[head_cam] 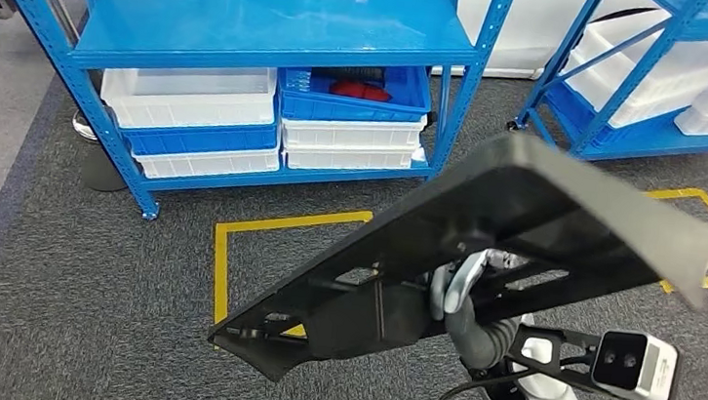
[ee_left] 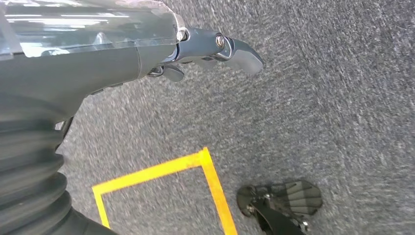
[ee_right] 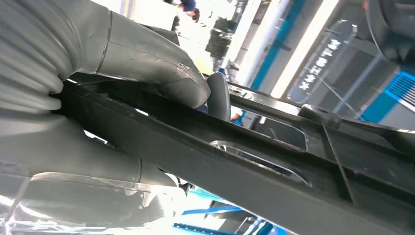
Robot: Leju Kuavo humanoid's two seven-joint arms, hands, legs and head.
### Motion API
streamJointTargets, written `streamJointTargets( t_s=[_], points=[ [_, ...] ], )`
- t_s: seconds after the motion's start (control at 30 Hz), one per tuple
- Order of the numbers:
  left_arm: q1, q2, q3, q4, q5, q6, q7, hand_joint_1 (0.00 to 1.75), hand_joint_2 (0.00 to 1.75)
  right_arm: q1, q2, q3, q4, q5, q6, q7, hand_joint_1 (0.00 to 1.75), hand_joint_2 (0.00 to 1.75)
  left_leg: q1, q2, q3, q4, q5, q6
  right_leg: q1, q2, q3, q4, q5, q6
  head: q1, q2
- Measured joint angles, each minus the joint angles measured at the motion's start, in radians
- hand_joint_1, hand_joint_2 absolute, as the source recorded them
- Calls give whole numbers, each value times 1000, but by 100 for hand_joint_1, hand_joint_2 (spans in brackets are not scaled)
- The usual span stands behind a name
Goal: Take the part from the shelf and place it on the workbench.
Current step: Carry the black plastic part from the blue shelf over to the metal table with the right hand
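A: What is the right hand [head_cam: 465, 304] doing?

B: It grips the part [head_cam: 524, 226], a large flat panel of matte black plastic. In the head view the panel is held up in the air, tilted, well above the carpet [head_cam: 75, 310] and in front of the shelf [head_cam: 279, 26]. One long edge curls over into a rounded lip, and the underside shows ribs and cut-out openings.

A: How does the grip look up close?

B: In the right wrist view the thick grey thumb [ee_right: 161, 63] presses on one face of a ribbed black bar of the part [ee_right: 274, 171], with the other fingers [ee_right: 98, 161] wrapped against the opposite face. The hand's cover is ribbed grey rubber; the fingers look smooth and slightly glossy.

A: And the left hand [ee_left: 195, 49]?

B: It hangs over the carpet with nothing in it. Its dark grey fingers are loosely extended, smooth, with small metal screws at the pivots. I would call it spread.

A: What lies around?

B: The carpet is a coarse, speckled dark grey weave, marked with yellow tape [head_cam: 269, 226] in a squared outline. The shelf is bright blue painted metal with perforated uprights. Under its flat board sit stacked bins [head_cam: 192, 111], white and blue plastic, rectangular. One blue bin [head_cam: 355, 92] holds something red [head_cam: 361, 90]; I cannot tell what. A second blue rack [head_cam: 655, 82] with white bins stands to the right.
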State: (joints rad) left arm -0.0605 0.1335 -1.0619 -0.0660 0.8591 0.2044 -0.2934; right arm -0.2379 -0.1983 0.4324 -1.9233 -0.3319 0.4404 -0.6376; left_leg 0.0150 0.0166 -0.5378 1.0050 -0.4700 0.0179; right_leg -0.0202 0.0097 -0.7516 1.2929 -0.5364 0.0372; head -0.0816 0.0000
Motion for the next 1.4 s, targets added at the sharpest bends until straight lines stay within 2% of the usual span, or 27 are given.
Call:
streamJointTargets(
  t_s=[0.03, 0.07, 0.1, 0.17, 0.2, 0.27, 0.3, 0.37, 0.43, 0.47, 0.5, 0.53, 0.6, 0.67, 0.73, 0.8, 0.87, 0.93, 1.0, 1.03, 1.07, 1.13, 1.2, 1.23, 1.3, 1.33, 1.4],
  points=[
    [1, 0, 1, 0, 0, 1, 1, 0, 175, 16, 10, 1, -7, 25, -3, -6, 175, 175, -2, 11, -2, 1, 0, 0, 0, -3, 8, -3, 8, -1, 0, 0],
    [1, 0, 1, 0, 0, -1, 1, 0, 175, 28, 19, 1, -16, 44, -7, -9, 175, 175, -4, 21, -2, 1, 0, 0, 1, -8, 36, -44, 31, -5, 0, 0],
    [0, 0, 1, 0, 0, -5, 1, 0, 175, 37, 27, 1, -27, 60, -12, -11, 175, 175, -5, 30, -1, 1, -1, -1, 3, -25, 77, -111, 58, -11, 0, 0],
    [-1, 1, 0, 0, 0, -16, 3, 0, 175, 44, 39, 1, -51, 79, -22, -12, 175, 175, -12, 48, 0, 3, -3, -7, 16, -67, 143, -229, 88, -29, 0, 0],
    [-2, 2, -1, 0, 0, -22, 4, 0, 175, 47, 44, 2, -62, 85, -26, -13, 175, 175, -14, 57, 0, 4, -4, -12, 23, -79, 156, -257, 90, -37, 0, 0],
    [-4, 4, -3, 0, 0, -34, 5, 0, 175, 54, 49, 2, -76, 92, -35, -16, 175, 175, -16, 76, 3, 2, -6, -22, 26, -65, 154, -266, 91, -50, 0, 0],
    [-7, 6, -4, -1, 0, -41, 4, 0, 175, 59, 49, 2, -82, 95, -38, -18, 175, 175, -15, 75, 4, 4, -10, -28, 24, -56, 154, -271, 95, -55, 0, 0],
    [-11, 10, -5, -1, 0, -50, -1, 0, 175, 66, 52, 2, -90, 101, -41, -23, 175, 175, -12, 42, -10, 45, -43, -39, 18, -37, 156, -282, 104, -67, 0, 0],
    [-9, 14, -5, -2, 0, -53, -4, 0, 175, 69, 56, 2, -94, 105, -43, -27, 175, 175, -8, 2, -59, 159, -109, -47, 16, -17, 154, -284, 109, -74, 0, 0],
    [-7, 16, -5, -2, 0, -52, -5, 0, 175, 73, 58, 2, -96, 111, -45, -28, 175, 175, -7, -5, -88, 224, -137, -50, 16, -5, 152, -283, 110, -75, 0, 0],
    [-5, 16, -5, -2, 0, -52, -6, 0, 175, 78, 59, 2, -99, 119, -48, -29, 175, 175, -6, -7, -107, 267, -148, -53, 16, 7, 150, -282, 111, -75, 0, 0],
    [-4, 16, -6, -2, 0, -52, -8, 0, 175, 84, 60, 2, -105, 128, -54, -29, 175, 175, -4, -9, -111, 276, -140, -55, 16, 20, 149, -280, 112, -74, 0, 0],
    [-5, 16, -8, -2, 0, -53, -14, 0, 175, 95, 62, 2, -126, 142, -70, -27, 175, 175, 3, -22, -68, 185, -77, -57, 14, 45, 147, -272, 111, -70, 0, 0],
    [-6, 16, -11, -2, 0, -52, -21, 0, 175, 102, 63, 1, -149, 147, -82, -26, 175, 175, 10, -66, -12, 65, -30, -54, 15, 68, 140, -260, 110, -61, 0, 0],
    [-5, 16, -16, -2, 0, -51, -25, 0, 175, 109, 62, 1, -164, 150, -88, -26, 175, 175, 10, -90, 4, 20, -26, -45, 15, 90, 130, -255, 113, -47, 0, 0],
    [-8, 16, -21, -3, 0, -51, -27, 0, 175, 118, 62, 0, -174, 151, -91, -26, 175, 175, 9, -70, 5, 14, -20, -31, 12, 106, 122, -255, 120, -33, 0, 0],
    [-13, 15, -25, -5, 0, -51, -28, 0, 175, 122, 61, 0, -182, 152, -94, -27, 175, 175, 10, -46, 7, 6, -12, -16, 11, 73, 104, -223, 99, -23, 0, 0],
    [-12, 14, -29, -6, 0, -50, -28, 0, 175, 124, 58, -1, -186, 152, -100, -34, 175, 175, 7, -21, 6, 3, -8, -8, 10, 21, 56, -119, 38, -17, 0, 0],
    [-9, 14, -33, -6, 0, -50, -28, 0, 175, 130, 49, -5, -186, 152, -108, -44, 175, 175, 4, 6, 4, 3, -9, -6, 7, 2, 1, 0, -13, -11, 0, 0],
    [-8, 14, -35, -6, 0, -52, -28, 0, 175, 136, 42, -9, -186, 151, -110, -47, 175, 175, 3, 19, 4, 4, -10, -6, 6, -2, -7, 21, -14, -10, 0, 0],
    [-9, 13, -37, -6, 0, -55, -28, 0, 175, 143, 35, -15, -186, 150, -110, -49, 175, 175, 3, 31, 4, 4, -11, -7, 5, -6, 5, 6, 2, -9, 0, 0],
    [-10, 10, -44, -8, 0, -62, -29, 0, 175, 161, 25, -33, -188, 151, -97, -50, 175, 175, 3, 51, 8, 5, -15, -12, 6, -35, 78, -122, 59, -12, 0, 0],
    [-10, 7, -52, -9, 0, -64, -29, 0, 175, 182, 23, -55, -194, 155, -64, -50, 175, 175, -3, 67, 12, 6, -20, -20, 15, -82, 137, -231, 85, -27, 0, 0],
    [-10, 6, -55, -9, 0, -64, -30, 0, 175, 193, 26, -68, -198, 158, -43, -50, 175, 175, -6, 76, 14, 7, -23, -26, 20, -94, 146, -251, 84, -35, 0, 0],
    [-10, 4, -57, -9, 0, -61, -30, 0, 175, 215, 41, -100, -207, 162, 8, -50, 175, 175, -8, 96, 20, 4, -26, -37, 23, -76, 143, -255, 85, -49, 0, 0],
    [-11, 3, -58, -9, 0, -59, -30, 0, 175, 225, 52, -116, -209, 163, 37, -50, 175, 175, -7, 92, 22, 6, -32, -43, 21, -64, 143, -258, 87, -55, 0, 0],
    [-13, 2, -57, -10, 0, -50, -27, 0, 175, 235, 81, -147, -210, 162, 93, -50, 175, 175, -2, 51, 5, 52, -67, -51, 17, -41, 144, -264, 92, -68, 0, 0]
  ],
)
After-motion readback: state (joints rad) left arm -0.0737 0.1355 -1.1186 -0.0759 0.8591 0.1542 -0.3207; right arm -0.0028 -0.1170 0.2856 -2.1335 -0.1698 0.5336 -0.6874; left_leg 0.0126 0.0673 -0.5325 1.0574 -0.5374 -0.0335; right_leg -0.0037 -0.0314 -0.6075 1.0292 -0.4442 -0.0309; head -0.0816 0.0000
